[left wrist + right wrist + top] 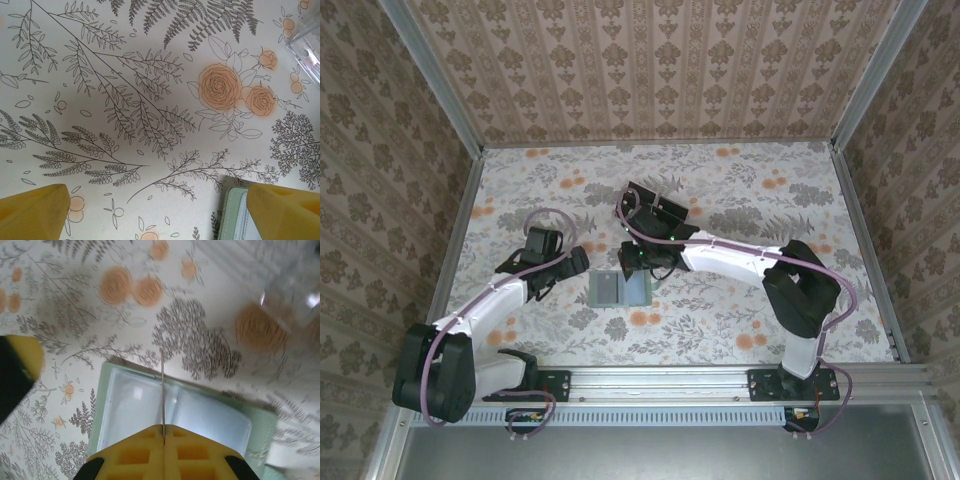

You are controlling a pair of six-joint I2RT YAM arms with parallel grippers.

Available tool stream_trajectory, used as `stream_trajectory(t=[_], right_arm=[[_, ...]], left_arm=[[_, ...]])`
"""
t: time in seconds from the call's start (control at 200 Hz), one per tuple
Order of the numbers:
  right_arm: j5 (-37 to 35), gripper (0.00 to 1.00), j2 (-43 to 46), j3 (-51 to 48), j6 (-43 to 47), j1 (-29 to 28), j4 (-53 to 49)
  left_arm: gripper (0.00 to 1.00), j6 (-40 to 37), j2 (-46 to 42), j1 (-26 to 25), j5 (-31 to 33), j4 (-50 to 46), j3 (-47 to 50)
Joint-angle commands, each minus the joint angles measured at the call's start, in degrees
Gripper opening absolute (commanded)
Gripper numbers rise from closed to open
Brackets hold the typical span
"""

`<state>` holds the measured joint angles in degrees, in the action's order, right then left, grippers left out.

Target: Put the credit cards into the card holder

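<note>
The sage-green card holder (618, 290) lies open and flat on the floral table, its clear inner pockets (135, 410) facing up. My right gripper (164, 429) hangs just above it, shut on one thin credit card (162, 385) seen edge-on, standing upright over the holder's middle fold. In the top view the right gripper (642, 268) sits at the holder's far right corner. My left gripper (160, 215) is open with nothing between its fingers, just left of the holder (234, 215); its right fingertip (285, 210) overlaps the holder's edge.
A clear plastic rack (306, 45) stands beyond the holder, blurred in the right wrist view (290, 295). A yellow and black finger (17, 370) of the left gripper shows at the left. Patterned walls (650, 70) enclose the table.
</note>
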<state>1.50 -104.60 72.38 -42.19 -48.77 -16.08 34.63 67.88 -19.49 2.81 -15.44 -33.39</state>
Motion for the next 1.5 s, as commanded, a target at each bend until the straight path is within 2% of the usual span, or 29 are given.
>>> stream_trajectory(t=[0.0,0.27,0.53,0.815,0.84,1.495], right_arm=[[0.6,0.00,3.2,-4.0,-10.5,-1.0,9.7],[0.5,0.00,4.4,-10.9,-17.2,-1.6,16.0],[-0.2,0.00,3.6,-14.5,-18.5,-1.9,17.8],[-2.8,0.00,5.2,-19.0,-15.9,-1.5,16.1],[-2.9,0.00,5.4,-19.4,-15.8,-1.4,16.2],[-0.4,0.00,6.2,-20.7,-14.7,-1.0,18.0]], left_arm=[[1.00,-1.2,-0.8,-0.8,0.7,-1.3,0.3],[1.00,-0.8,-0.1,-2.8,2.4,-1.8,0.3],[1.00,-0.4,1.9,-4.8,3.8,-1.8,-0.7],[1.00,-1.1,2.5,-6.2,5.2,-3.1,-2.0],[1.00,-1.2,2.4,-8.1,5.3,-3.1,-2.0],[1.00,-0.7,4.6,-19.3,6.1,2.1,-0.2]])
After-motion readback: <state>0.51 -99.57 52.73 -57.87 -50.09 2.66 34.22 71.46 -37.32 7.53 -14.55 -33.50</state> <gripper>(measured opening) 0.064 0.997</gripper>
